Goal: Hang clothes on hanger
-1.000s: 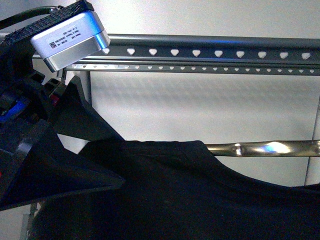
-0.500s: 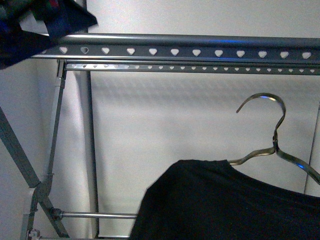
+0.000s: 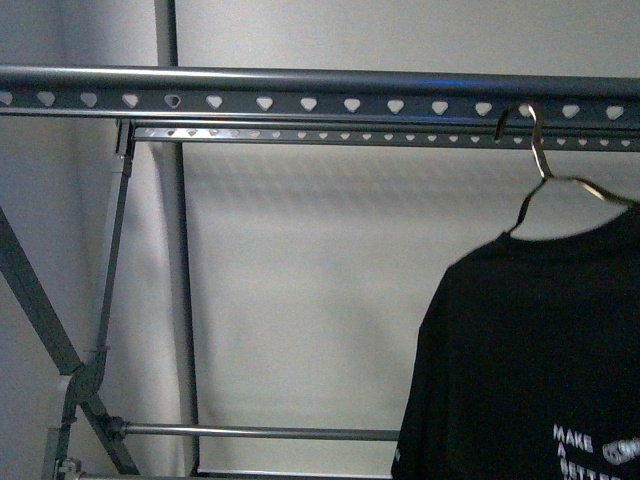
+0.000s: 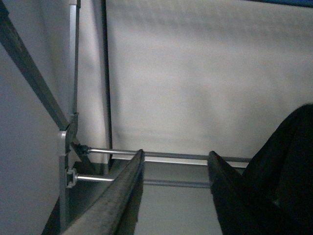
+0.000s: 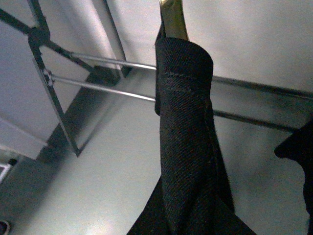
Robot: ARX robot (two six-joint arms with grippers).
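The clothes (image 3: 540,340), a black T-shirt with white lettering (image 3: 590,450), hang at the right of the front view from a small metal hook hanger (image 3: 535,150). Its hook overlaps the hanger's grey rail (image 3: 300,100) at the row of heart-shaped holes; I cannot tell whether it is caught there. In the right wrist view a fold of the black clothes (image 5: 188,127) fills the middle under the gold hook hanger (image 5: 172,17). My right gripper is shut on this fold, its fingers hidden by the fabric. My left gripper (image 4: 175,166) is open and holds nothing, with the clothes (image 4: 288,161) beside one finger.
A thinner punched rail (image 3: 380,135) runs just below the main one. The rack's upright post (image 3: 180,300), a slanted brace (image 3: 40,310) and a low crossbar (image 3: 260,432) stand at the left, with a white wall (image 3: 320,280) behind.
The clothes on the small hook hanger have risen and moved right, and the hook is now up at the rail. My left arm has gone out of the front view.
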